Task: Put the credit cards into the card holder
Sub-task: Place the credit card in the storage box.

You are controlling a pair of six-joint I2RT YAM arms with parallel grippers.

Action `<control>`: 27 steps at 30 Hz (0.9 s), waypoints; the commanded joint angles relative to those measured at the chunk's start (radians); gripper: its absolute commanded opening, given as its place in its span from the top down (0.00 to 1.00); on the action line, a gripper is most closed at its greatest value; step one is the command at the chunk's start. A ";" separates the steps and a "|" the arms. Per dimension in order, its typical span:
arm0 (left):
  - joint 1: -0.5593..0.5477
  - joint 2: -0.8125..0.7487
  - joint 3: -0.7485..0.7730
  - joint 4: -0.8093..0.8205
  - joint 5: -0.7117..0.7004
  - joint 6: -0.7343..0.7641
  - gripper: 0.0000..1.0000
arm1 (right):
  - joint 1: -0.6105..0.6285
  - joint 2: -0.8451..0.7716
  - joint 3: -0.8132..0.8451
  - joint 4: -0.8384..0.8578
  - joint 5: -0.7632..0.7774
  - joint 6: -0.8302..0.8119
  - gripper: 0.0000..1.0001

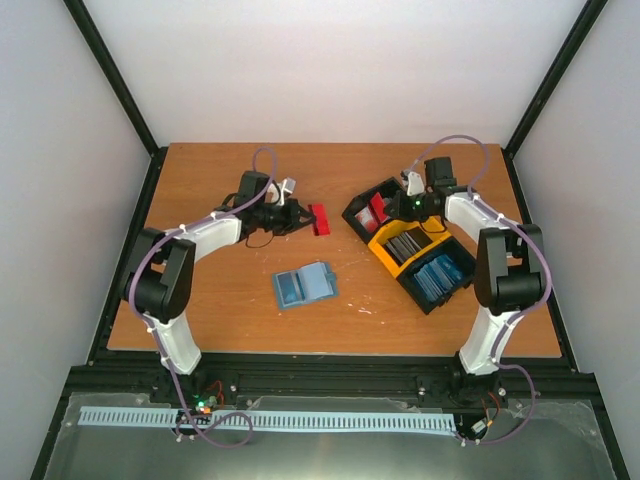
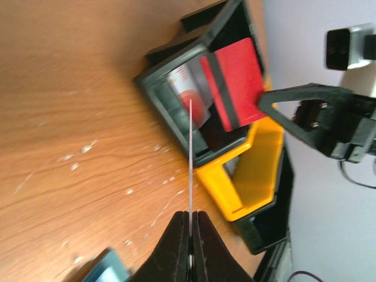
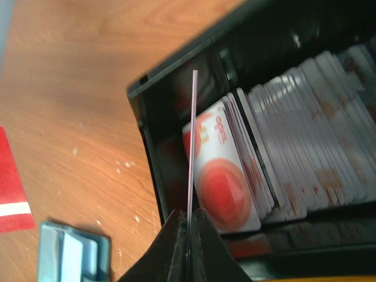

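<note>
My left gripper [image 1: 298,216] is shut on a red credit card [image 1: 320,218], held above the table left of centre. In the left wrist view that card [image 2: 191,153] shows edge-on between the closed fingers of the gripper [image 2: 191,214]. My right gripper [image 1: 392,207] is shut on a second red card [image 1: 378,210] over the tray's far compartment. In the right wrist view this card [image 3: 191,147] is also edge-on, in the gripper [image 3: 189,212]. The blue-grey card holder [image 1: 305,285] lies open on the table between the arms, nearer the front.
The black-and-yellow tray [image 1: 378,246] sits at the right. Its far compartment holds several red-and-white cards [image 3: 229,188], the yellow middle one grey cards [image 1: 405,243], the near one blue cards [image 1: 440,275]. White specks mark the wooden table [image 1: 230,310].
</note>
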State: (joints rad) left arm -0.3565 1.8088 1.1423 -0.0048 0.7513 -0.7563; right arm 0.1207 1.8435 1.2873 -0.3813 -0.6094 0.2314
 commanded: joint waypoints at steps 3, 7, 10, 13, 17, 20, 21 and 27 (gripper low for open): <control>0.004 -0.087 -0.066 -0.105 -0.102 0.115 0.99 | 0.054 0.055 0.111 -0.198 0.092 -0.160 0.97; 0.005 -0.114 -0.087 -0.111 -0.128 0.123 0.99 | 0.083 0.098 0.152 -0.224 0.131 -0.165 0.97; 0.005 -0.128 -0.097 -0.108 -0.133 0.123 0.99 | 0.098 0.126 0.186 -0.241 0.171 -0.169 0.97; 0.005 -0.135 -0.103 -0.108 -0.139 0.125 1.00 | 0.110 0.140 0.212 -0.243 0.232 -0.172 0.92; 0.005 -0.137 -0.104 -0.110 -0.139 0.127 0.99 | 0.114 0.135 0.227 -0.233 0.372 -0.167 0.81; 0.005 -0.140 -0.105 -0.108 -0.143 0.124 0.99 | 0.157 0.110 0.225 -0.217 0.461 -0.163 0.80; 0.005 -0.139 -0.106 -0.107 -0.145 0.124 0.99 | 0.164 0.098 0.221 -0.209 0.475 -0.161 0.80; 0.005 -0.166 -0.138 -0.069 -0.143 0.118 0.99 | 0.202 0.002 0.207 -0.212 0.462 -0.129 0.74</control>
State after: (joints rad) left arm -0.3542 1.6920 1.0271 -0.1047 0.6117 -0.6552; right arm 0.3000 1.9518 1.4971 -0.6033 -0.1646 0.0746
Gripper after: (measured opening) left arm 0.016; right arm 0.220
